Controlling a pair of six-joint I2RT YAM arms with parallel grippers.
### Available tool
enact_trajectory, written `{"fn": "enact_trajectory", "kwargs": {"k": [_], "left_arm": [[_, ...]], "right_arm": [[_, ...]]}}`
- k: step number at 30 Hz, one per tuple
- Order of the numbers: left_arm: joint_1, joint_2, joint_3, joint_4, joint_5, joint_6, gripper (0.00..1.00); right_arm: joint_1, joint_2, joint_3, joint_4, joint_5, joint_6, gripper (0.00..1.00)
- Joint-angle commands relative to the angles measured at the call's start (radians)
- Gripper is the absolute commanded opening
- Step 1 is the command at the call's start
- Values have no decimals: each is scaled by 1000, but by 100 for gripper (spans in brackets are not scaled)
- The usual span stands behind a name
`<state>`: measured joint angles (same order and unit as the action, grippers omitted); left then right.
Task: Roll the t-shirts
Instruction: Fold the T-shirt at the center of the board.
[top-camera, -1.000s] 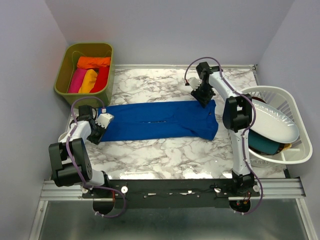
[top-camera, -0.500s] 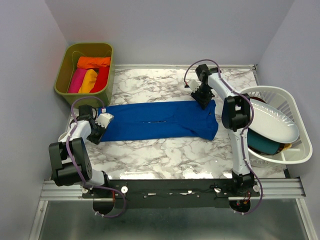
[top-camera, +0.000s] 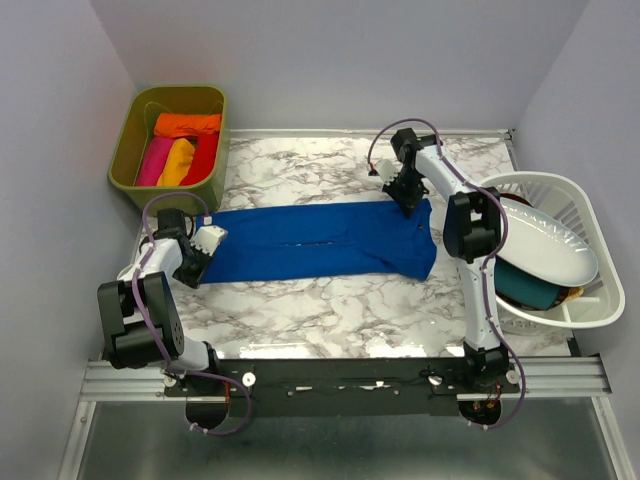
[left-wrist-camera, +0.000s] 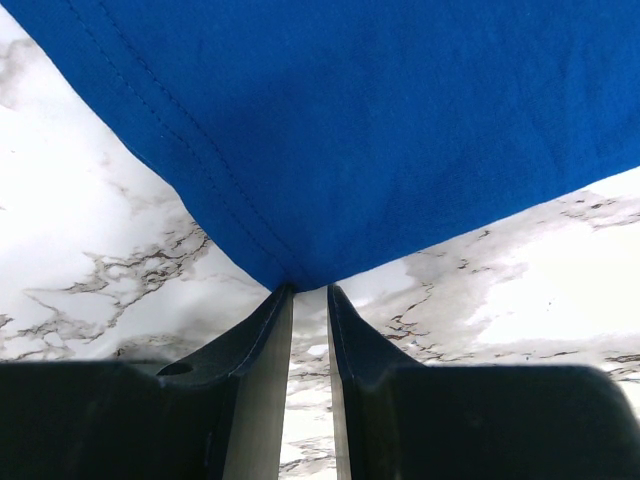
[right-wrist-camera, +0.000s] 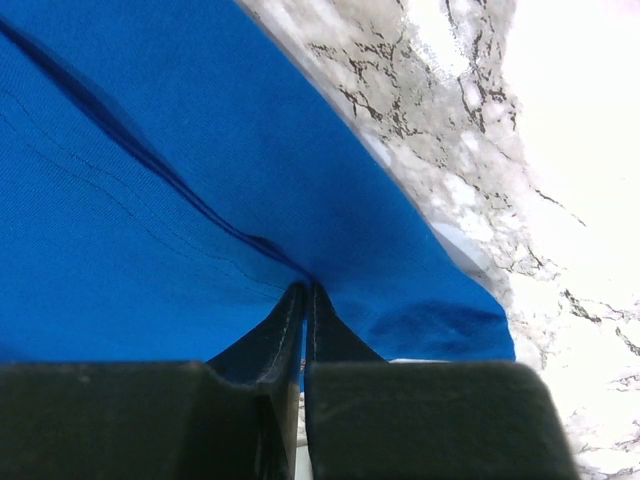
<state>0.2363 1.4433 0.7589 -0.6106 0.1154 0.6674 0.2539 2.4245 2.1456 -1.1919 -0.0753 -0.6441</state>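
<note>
A royal-blue t-shirt (top-camera: 310, 240) lies folded into a long flat strip across the marble table. My left gripper (top-camera: 207, 243) is at its left end. In the left wrist view the narrow-set gripper (left-wrist-camera: 309, 290) stands part open at the near corner of the blue cloth (left-wrist-camera: 380, 130). My right gripper (top-camera: 408, 197) is at the strip's far right corner. In the right wrist view the gripper (right-wrist-camera: 305, 287) is shut on a raised fold of the blue cloth (right-wrist-camera: 150, 200). No lettering or print shows.
An olive-green bin (top-camera: 130, 140) at the far left holds rolled shirts in orange (top-camera: 187, 124), pink, yellow and red. A white slatted basket (top-camera: 600, 300) at the right holds a white dish-like piece and a teal cloth. Bare marble (top-camera: 320, 310) lies in front of the strip.
My right gripper has shifted slightly down at the shirt's far right corner. The left gripper and the shirt have hardly moved.
</note>
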Motion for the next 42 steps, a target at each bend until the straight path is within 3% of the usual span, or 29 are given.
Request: {"fn": "enact_trajectory", "kwargs": {"k": [1,22,38,40,42], "left_arm": [[11,60,-36,-12,-57,1,31],[11,58,-46,6,-40,-17,31],[11,46,-72,41,-85,12,30],[11,52,-66,43,-92,17,30],[11,55,-63,40,-92,18,30]], "right_arm": [[-4,-65,3,44,43,-12,6],[76,-120,7,182,169,-258,0],[146,-196,-69,291,82,-391,0],[146,-197,-66,305,86,-368,3],[145,-212,-75,336,117,-298,26]]}}
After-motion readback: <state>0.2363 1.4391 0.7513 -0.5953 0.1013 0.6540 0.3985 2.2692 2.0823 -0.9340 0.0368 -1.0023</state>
